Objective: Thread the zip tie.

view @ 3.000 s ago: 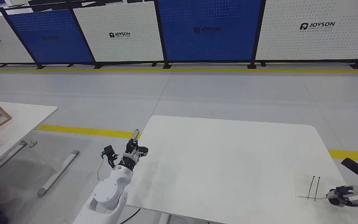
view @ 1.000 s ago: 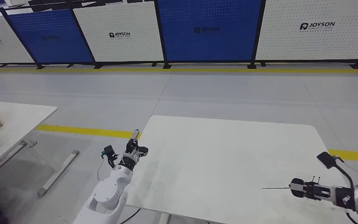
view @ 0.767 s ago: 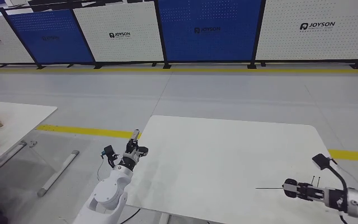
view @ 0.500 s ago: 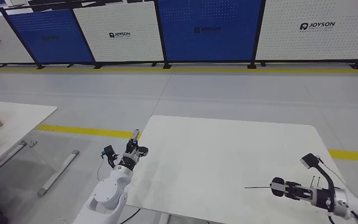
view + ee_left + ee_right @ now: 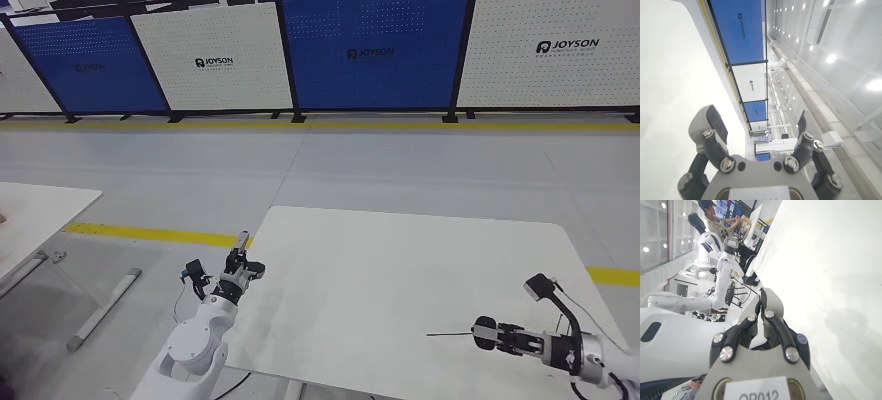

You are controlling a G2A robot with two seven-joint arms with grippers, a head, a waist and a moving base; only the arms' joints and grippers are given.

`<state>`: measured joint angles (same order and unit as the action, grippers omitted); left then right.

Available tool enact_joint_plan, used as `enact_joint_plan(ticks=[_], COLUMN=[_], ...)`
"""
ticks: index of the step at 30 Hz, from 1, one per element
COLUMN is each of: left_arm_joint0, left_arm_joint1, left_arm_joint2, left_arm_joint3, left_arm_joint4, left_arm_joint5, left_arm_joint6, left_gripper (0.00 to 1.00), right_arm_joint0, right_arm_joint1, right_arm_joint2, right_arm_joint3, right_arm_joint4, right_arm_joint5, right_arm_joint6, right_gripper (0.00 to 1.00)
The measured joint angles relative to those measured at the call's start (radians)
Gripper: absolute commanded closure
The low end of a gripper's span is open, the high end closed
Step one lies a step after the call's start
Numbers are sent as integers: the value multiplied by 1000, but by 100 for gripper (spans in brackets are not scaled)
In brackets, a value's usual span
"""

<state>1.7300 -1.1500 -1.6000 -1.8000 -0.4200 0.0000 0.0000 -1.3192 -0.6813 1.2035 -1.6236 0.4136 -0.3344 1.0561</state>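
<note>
Our right hand (image 5: 483, 333) is clamped on the zip tie (image 5: 450, 334), lower right of the top view, a thin strip poking left over the surface (image 5: 400, 260). Our left hand (image 5: 759, 113) gapes empty at the surface's left edge. We judge the tie light, springy and slick, best gripped near its tip. Its head is hidden.

Wht table (image 5: 400, 270), blk zip tie (image 5: 448, 334), blue/wht dotted panels (image 5: 370, 80)
</note>
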Motion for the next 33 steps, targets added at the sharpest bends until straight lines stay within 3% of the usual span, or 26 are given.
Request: enact_joint_plan(ticks=[6,10,13,24,29,33], left_arm_joint0=[0,0,0,0,0,0], left_arm_joint1=[0,0,0,0,0,0], left_arm_joint2=[0,0,0,0,0,0], left_arm_joint3=[0,0,0,0,0,0], left_arm_joint4=[0,0,0,0,0,0], left_arm_joint5=[0,0,0,0,0,0], left_arm_joint6=[0,0,0,0,0,0], left_gripper=[0,0,0,0,0,0], right_arm_joint0=[20,39,59,68,76,130], right_arm_joint1=[-17,-34,-52,-56,-69,-80], right_arm_joint2=[31,41,-10,-29,-60,-91], right_arm_joint3=[-62,-133,-110,-99,-140,-153], right_arm_joint4=[-8,-201,-356,-329,-471,-508], right_arm_joint5=[-6,-6,-6,-6,-6,-6], right_arm_joint6=[-104,-175,-261,-240,-333,-354], right_gripper=[100,100,100,100,100,100])
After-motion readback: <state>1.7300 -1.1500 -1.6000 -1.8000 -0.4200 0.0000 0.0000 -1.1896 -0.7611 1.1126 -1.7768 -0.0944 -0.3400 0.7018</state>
